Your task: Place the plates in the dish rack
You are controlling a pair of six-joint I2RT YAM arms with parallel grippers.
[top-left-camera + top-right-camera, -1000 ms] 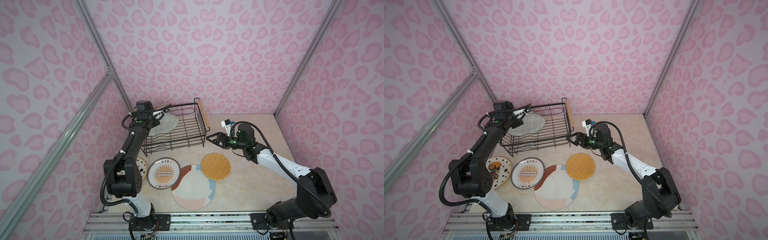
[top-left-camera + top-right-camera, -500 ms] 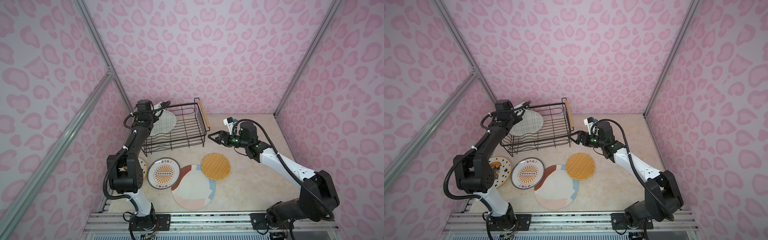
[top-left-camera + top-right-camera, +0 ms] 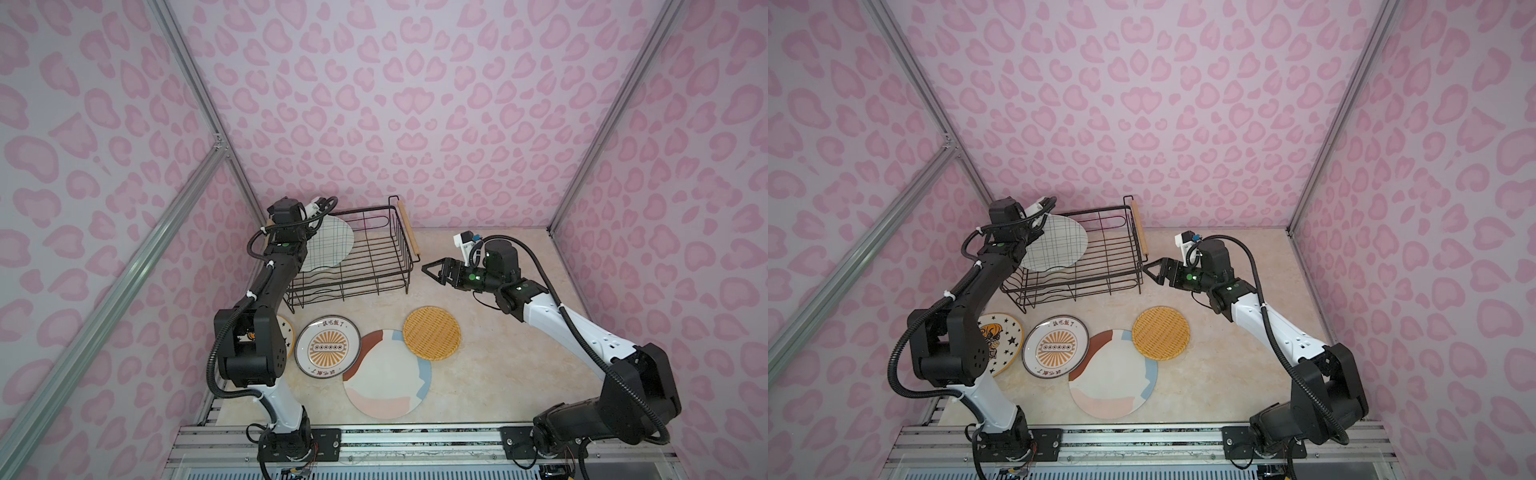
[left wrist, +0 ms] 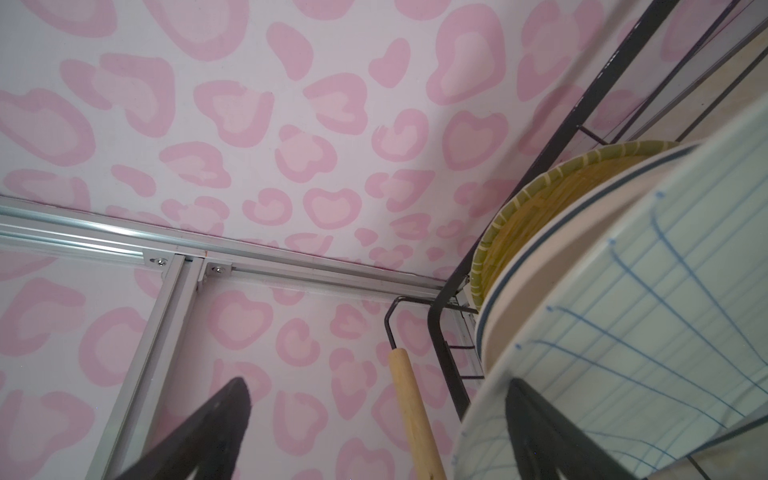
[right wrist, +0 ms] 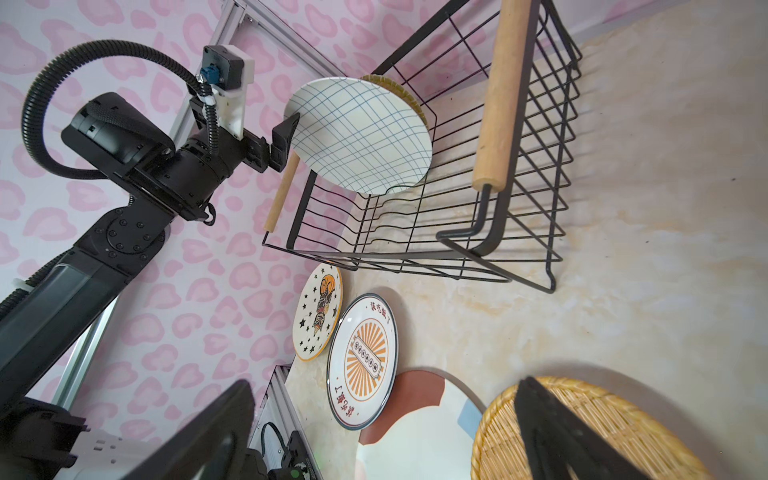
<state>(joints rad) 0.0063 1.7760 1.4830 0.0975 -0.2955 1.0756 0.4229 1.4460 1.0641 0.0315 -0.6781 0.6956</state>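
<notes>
At the left end of the dish rack point(image 3: 374, 286), the grid plate point(image 3: 330, 245) stands more upright than one second ago, and the left gripper point(image 4: 378, 384) has drawn back a little. Its jaws are wide open around the plate's rim and do not pinch it. Right of the rack the right gripper point(image 3: 432, 271) hovers as before, wide open, holding nothing.

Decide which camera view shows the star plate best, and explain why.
The right wrist view: the star plate shows whole, with nothing in front of it. In both top views the left arm covers part of it. The left wrist view does not show it.
</notes>
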